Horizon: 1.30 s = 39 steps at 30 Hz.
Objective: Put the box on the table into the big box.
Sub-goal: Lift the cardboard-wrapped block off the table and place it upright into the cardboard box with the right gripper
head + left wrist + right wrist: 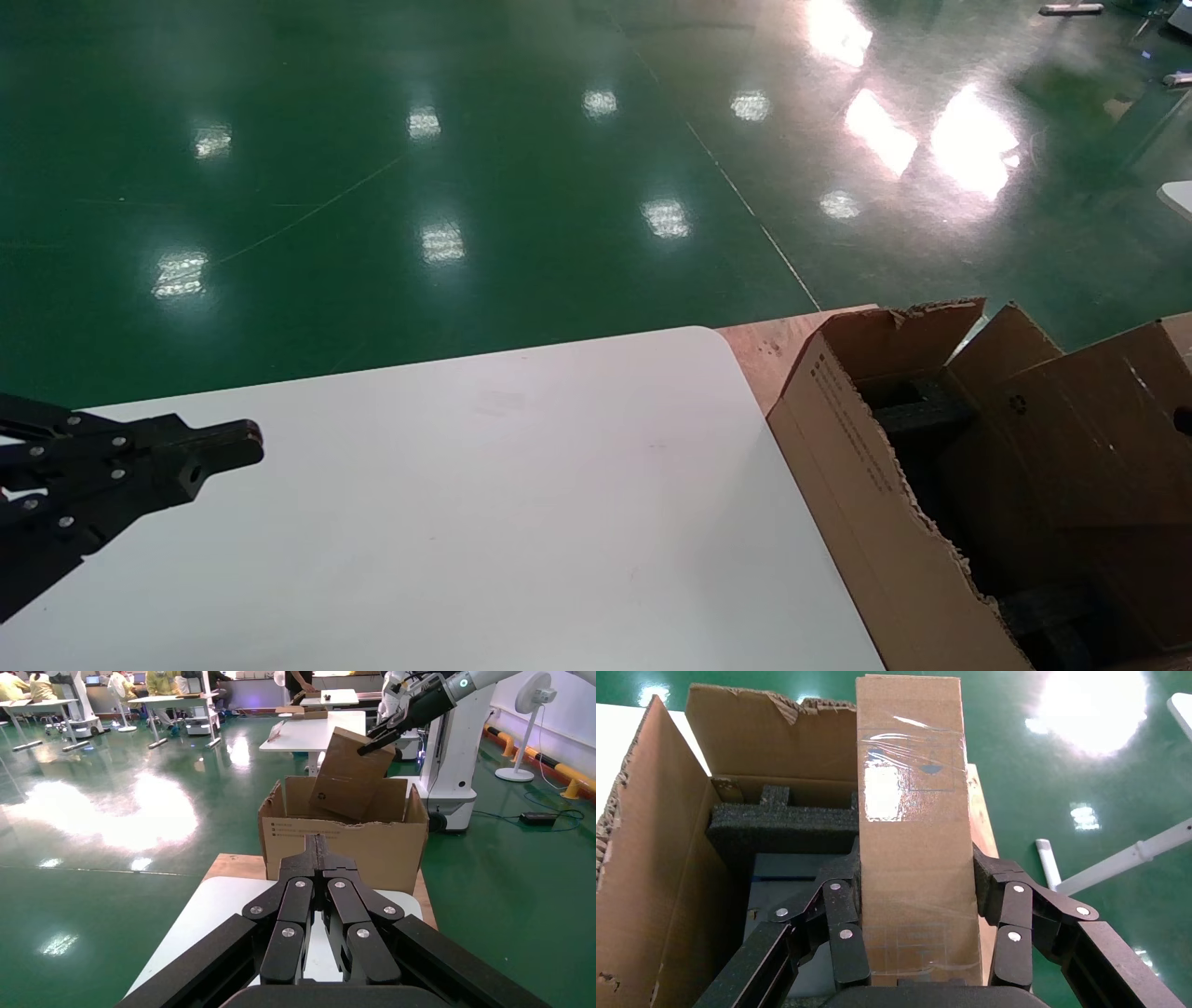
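The torn-edged carton (663, 846) stands at the white worktop's (484, 522) rounded corner. Above it, the right pincer (916, 913) clamps the small cardboard box (912, 818); the left pincer (320, 857), closed and empty, hovers over the worktop.

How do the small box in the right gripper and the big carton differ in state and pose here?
The box is closed and taped, with clean edges; the big box is open-topped, with ragged torn edges and black foam inside. The box hangs tilted, clamped in the right gripper, partly lowered into the opening; the big box stands upright beside the table. The box's faces bear a small logo and faint blue marks; the big box has small print on one side. Both are brown cardboard. The left gripper hovers shut over the table.
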Motion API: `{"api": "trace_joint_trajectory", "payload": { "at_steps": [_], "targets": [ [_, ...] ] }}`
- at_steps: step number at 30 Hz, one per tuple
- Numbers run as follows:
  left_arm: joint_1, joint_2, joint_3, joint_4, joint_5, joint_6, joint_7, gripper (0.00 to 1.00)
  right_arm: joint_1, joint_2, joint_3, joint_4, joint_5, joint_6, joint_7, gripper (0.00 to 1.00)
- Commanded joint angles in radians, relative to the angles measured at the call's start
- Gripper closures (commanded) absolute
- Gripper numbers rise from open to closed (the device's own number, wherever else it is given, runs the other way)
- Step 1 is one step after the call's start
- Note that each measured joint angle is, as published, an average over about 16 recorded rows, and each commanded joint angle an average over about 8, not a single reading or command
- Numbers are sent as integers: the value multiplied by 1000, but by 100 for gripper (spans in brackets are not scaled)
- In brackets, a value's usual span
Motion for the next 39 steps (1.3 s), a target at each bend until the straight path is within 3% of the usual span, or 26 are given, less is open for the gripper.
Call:
{"api": "trace_joint_trajectory", "payload": {
  "at_steps": [1,39],
  "targets": [
    [0,0,0,0,0,0,0,100,6,0,-15,-19,9,6,-12,100],
    [0,0,0,0,0,0,0,100,67,-94,-373,-328,289,146,-235,100]
  ]
}}
